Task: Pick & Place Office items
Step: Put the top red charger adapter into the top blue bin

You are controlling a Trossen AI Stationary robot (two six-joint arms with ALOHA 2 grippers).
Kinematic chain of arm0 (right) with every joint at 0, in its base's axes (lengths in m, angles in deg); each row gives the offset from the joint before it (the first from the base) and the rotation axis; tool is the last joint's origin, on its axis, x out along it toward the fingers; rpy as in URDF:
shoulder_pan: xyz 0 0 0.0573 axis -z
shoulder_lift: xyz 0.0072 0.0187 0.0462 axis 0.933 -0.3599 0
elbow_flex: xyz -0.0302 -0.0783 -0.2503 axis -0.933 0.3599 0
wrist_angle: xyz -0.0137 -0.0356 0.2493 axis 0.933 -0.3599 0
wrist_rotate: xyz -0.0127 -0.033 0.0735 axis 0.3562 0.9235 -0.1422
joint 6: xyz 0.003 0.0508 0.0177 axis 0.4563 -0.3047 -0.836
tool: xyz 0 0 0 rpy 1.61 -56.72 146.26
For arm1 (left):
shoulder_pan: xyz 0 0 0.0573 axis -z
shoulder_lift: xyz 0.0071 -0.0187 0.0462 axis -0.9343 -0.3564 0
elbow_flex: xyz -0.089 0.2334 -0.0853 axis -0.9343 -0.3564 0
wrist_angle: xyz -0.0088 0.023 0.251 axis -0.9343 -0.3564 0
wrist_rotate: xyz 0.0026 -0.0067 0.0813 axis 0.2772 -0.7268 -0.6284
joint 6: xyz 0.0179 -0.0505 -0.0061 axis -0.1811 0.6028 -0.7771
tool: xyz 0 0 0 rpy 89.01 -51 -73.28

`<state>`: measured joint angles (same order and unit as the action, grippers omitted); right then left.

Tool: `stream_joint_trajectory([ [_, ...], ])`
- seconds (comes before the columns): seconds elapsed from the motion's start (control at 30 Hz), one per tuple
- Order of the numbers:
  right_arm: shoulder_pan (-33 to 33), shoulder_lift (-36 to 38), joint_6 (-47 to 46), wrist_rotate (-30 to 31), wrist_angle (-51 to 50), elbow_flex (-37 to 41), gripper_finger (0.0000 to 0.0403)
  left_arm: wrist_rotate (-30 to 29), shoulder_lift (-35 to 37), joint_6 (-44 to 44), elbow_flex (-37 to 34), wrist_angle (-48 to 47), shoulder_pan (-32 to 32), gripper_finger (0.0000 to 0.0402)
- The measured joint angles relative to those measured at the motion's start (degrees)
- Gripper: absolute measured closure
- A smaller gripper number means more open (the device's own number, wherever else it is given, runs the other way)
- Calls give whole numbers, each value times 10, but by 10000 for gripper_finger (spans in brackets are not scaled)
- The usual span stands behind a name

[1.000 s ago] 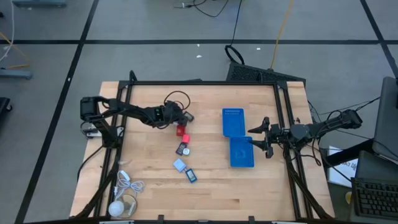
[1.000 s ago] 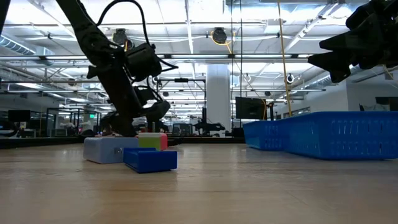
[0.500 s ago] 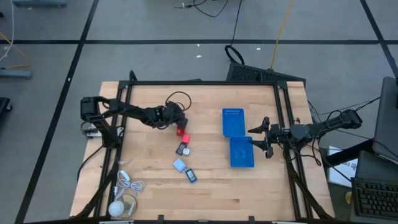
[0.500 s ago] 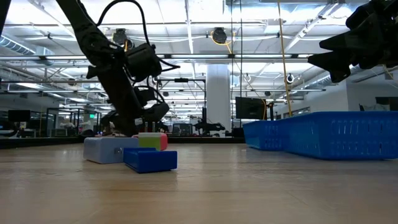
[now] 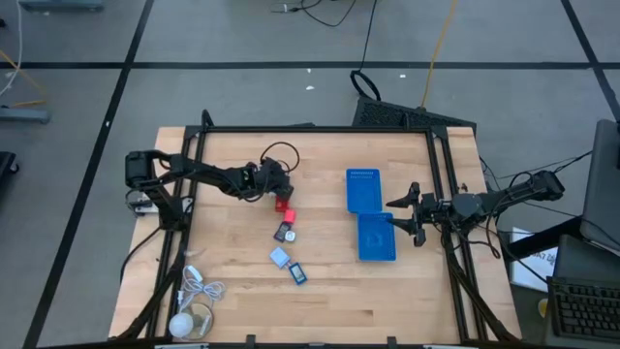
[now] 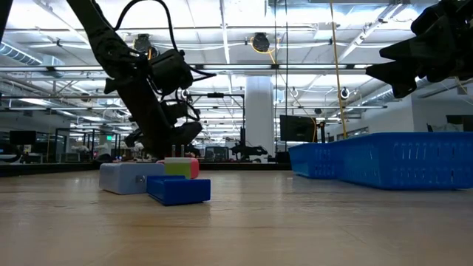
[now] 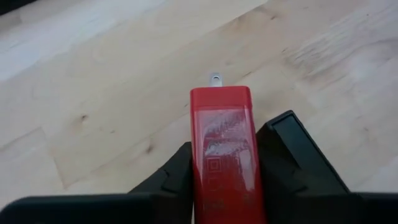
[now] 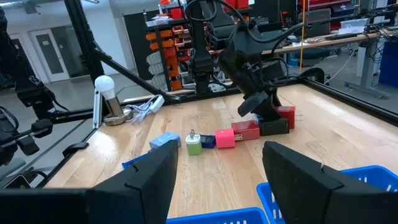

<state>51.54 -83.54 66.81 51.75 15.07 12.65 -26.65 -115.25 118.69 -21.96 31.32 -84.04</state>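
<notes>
Several small office items lie in a row on the wooden table: a red block (image 5: 284, 204), a black-and-pink piece (image 5: 285, 232), a pale grey-blue block (image 5: 279, 257) and a blue block (image 5: 297, 273). My left gripper (image 5: 278, 189) is down at the red block (image 7: 222, 155) and shut on it. My right gripper (image 5: 399, 215) hovers open over the near blue tray (image 5: 376, 239), with nothing between its fingers (image 8: 292, 171). My left gripper pinches the red block's two long sides (image 7: 200, 174) between its two fingers (image 7: 286, 149). The fingers lie along the block, slanting down from the table's left. The block's end with a small metal tab (image 7: 215, 78) sticks out past the fingertips, over the tabletop.
A second blue tray (image 5: 362, 189) stands behind the first. A coiled white cable with a round white object (image 5: 191, 308) lies at the near left corner. Dark frame rails (image 5: 320, 129) run around the table. Bare wood lies between the items and the trays.
My left gripper has shut its fingers onto the red block, staying in the same place. The block has not moved on the table.
</notes>
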Motion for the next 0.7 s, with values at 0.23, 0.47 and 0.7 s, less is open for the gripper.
stream_joint_trajectory([
  [0.23, 0, 0, 0, 0, 0, 0, 176, 0, 32, -16, 0, -13, 0, 264],
  [0.47, 0, 0, 0, 0, 0, 0, 176, 10, 123, -74, 0, -8, 0, 276],
  [0.7, 0, 0, 0, 0, 0, 0, 176, 64, 209, -160, 0, 31, 0, 284],
])
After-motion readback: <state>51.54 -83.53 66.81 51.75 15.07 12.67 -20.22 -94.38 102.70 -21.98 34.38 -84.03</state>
